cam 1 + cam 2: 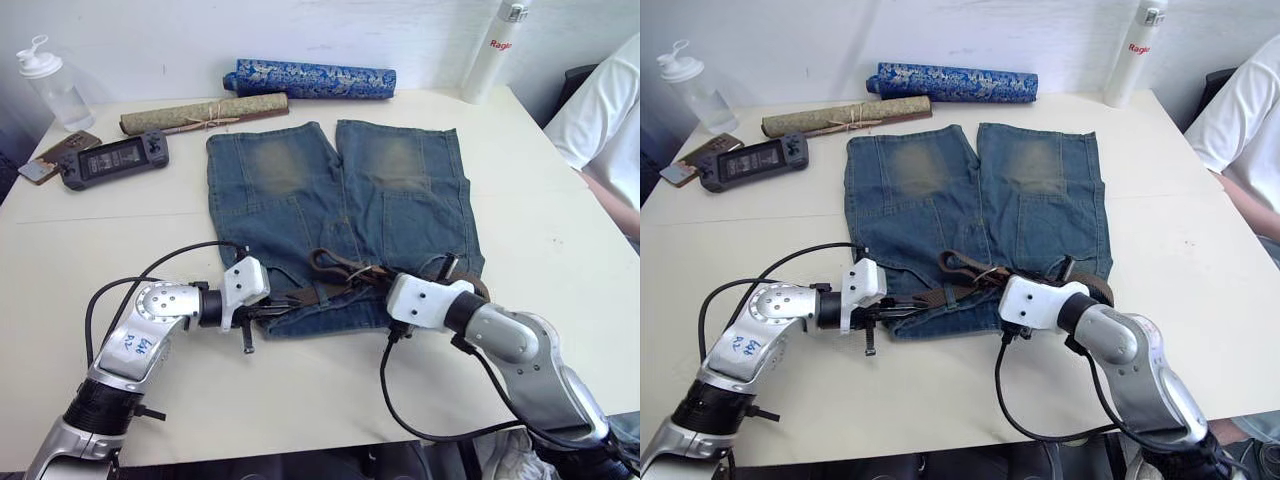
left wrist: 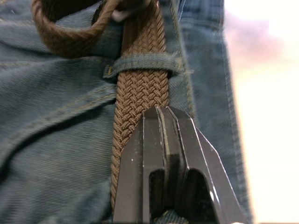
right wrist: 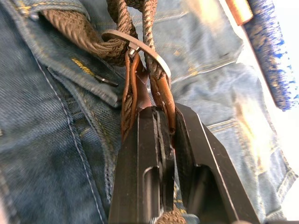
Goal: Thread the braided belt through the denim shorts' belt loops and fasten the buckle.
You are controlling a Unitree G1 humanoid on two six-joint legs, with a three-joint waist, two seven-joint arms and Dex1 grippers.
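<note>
Denim shorts (image 1: pixel 335 215) lie flat in the middle of the worktop (image 1: pixel 540 240), waistband toward the near edge, legs toward the far edge. The braided belt (image 2: pixel 140 93) runs along that waistband and passes under a belt loop (image 2: pixel 142 63). Left gripper (image 2: pixel 163 116) is down on the waistband's left end, fingers pressed together on the braided belt just short of that loop. Right gripper (image 3: pixel 156 114) works the waistband's right half, clamped on the tan leather end of the belt, with the buckle (image 3: pixel 138 46) right at its fingertips. A loose curl of belt rises between the two grippers.
</note>
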